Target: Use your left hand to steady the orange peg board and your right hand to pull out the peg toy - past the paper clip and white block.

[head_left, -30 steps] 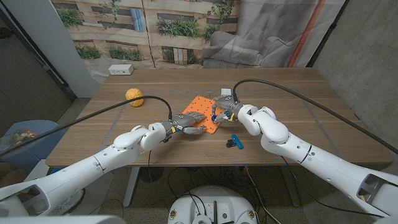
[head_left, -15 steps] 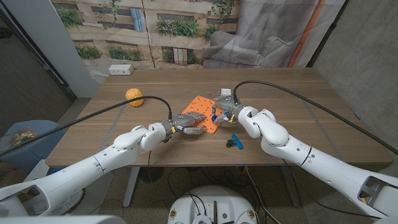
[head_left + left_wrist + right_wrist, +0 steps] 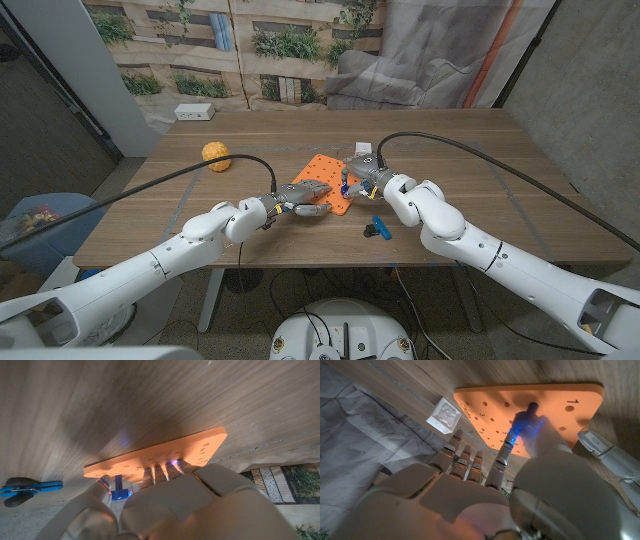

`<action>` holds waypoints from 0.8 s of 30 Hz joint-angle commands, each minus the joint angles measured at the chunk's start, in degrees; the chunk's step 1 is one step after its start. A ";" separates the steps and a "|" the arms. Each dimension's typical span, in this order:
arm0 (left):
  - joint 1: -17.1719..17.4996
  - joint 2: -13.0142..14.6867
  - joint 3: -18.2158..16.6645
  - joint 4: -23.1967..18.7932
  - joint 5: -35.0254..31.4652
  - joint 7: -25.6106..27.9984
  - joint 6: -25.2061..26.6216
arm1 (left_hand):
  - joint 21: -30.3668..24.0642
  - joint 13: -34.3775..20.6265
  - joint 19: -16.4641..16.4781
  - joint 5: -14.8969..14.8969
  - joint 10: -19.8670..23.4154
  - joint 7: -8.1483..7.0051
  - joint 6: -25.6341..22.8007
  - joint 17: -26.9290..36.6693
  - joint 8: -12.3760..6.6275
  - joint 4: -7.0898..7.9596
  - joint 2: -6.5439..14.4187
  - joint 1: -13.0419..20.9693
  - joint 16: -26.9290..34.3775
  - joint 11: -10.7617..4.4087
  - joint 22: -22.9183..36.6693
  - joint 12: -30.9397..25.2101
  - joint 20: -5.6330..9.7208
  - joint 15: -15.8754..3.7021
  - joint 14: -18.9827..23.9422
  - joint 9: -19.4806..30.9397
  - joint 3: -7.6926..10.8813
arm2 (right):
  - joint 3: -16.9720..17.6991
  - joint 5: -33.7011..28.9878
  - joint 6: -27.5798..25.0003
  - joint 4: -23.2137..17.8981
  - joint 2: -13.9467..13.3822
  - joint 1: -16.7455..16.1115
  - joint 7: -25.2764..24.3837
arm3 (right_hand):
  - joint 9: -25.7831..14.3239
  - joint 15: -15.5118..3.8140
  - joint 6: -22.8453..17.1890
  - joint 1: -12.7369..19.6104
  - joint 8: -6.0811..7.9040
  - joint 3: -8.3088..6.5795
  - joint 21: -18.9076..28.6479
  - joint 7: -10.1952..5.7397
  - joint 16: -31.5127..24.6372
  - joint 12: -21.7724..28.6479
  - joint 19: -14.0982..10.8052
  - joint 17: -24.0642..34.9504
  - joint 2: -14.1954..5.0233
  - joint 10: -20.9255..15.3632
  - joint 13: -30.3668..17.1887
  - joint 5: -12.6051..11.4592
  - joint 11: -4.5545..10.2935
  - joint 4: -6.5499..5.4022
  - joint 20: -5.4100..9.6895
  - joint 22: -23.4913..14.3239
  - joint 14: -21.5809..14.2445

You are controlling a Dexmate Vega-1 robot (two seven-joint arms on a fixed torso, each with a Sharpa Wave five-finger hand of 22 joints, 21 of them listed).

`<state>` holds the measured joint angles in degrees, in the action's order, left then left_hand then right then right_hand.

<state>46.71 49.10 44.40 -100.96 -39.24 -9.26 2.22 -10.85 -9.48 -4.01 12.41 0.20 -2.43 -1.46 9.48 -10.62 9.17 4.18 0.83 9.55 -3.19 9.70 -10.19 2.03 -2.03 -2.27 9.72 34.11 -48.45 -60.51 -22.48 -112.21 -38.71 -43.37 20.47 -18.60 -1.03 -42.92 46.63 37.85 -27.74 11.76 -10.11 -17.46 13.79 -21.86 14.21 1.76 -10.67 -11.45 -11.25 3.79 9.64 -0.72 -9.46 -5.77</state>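
Far left on the wooden table, well apart from everything else, a yellow-orange ball; behind it at the back edge, a white power strip. Nearer the middle, left hand laid over the near left part of the orange peg board, fingers stretched out together and pressing on the board's top, nothing gripped inside them; in the left wrist view the same fingertips resting on the board's edge. On the board's right side, the blue peg toy standing in one of its holes, upright as far as the right wrist view shows. Right hand at the board's right edge, thumb and a finger closed on the peg toy. Just past the board's far right corner, a white block with an embossed face. In front of the board and right of it, near the right forearm, a blue and black clip lying flat on the wood.
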 commanded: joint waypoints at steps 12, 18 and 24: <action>0.05 0.11 -0.10 -0.06 0.02 -0.21 -0.11 | -0.23 -0.34 0.09 -0.10 1.20 0.06 -0.83 0.22 -0.26 -0.08 5.83 0.34 0.61 -0.18 0.13 -0.50 6.82 -1.79 0.50 0.27 0.77 | 0.91 3.88 -1.11 -0.01 0.25 -0.78 -2.92 | -1.66 0.10 -5.01 0.24 3.27 0.19 0.18 -2.55 -0.68 0.13 -1.41 0.26 -1.26 -1.10 -0.04 -0.49 0.06 -0.53 0.31 -0.17 -1.27; -0.19 0.04 0.00 0.08 -0.01 -0.62 -0.09 | -0.22 -0.34 0.08 -0.13 1.19 0.06 -0.88 0.23 -0.24 -0.08 5.81 0.33 0.62 -0.26 0.13 -0.48 6.80 -1.82 0.55 0.28 0.87 | 0.92 4.64 -1.53 0.05 0.24 -0.77 -3.59 | -1.72 -0.04 -5.54 0.11 3.52 0.31 0.19 -2.54 -0.77 0.17 -1.80 0.31 -1.35 -1.58 -0.04 -0.52 0.14 -0.57 0.44 -0.17 -1.50; -0.64 -0.12 0.29 0.51 -0.01 -1.14 -0.52 | -0.23 -0.34 0.13 -0.17 1.29 0.01 -1.48 0.23 -0.41 -0.08 5.79 0.31 0.63 -0.32 0.13 -0.50 6.76 -1.81 0.60 0.28 1.02 | 0.75 4.90 -1.88 -0.05 0.06 -0.71 -3.94 | -1.77 -0.01 -6.01 -0.03 3.74 0.45 0.16 -2.54 -0.86 0.13 -2.10 0.36 -1.38 -1.88 -0.03 -0.54 0.08 -0.59 0.39 -0.18 -1.73</action>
<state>46.75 49.21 44.34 -101.05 -39.26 -9.39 2.08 -10.70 -9.48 -4.03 12.41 0.20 -2.44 -1.48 9.48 -10.42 9.17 4.18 0.83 9.76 -3.19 9.76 -10.20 2.03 -2.04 -2.25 9.72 34.58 -47.64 -56.66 -23.75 -112.26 -38.51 -44.09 17.40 -18.58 -1.03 -44.44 46.23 37.85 -27.23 11.76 -8.58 -17.90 13.78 -23.39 14.26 1.36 -12.11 -11.46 -11.48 3.78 9.18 -0.42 -9.46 -7.01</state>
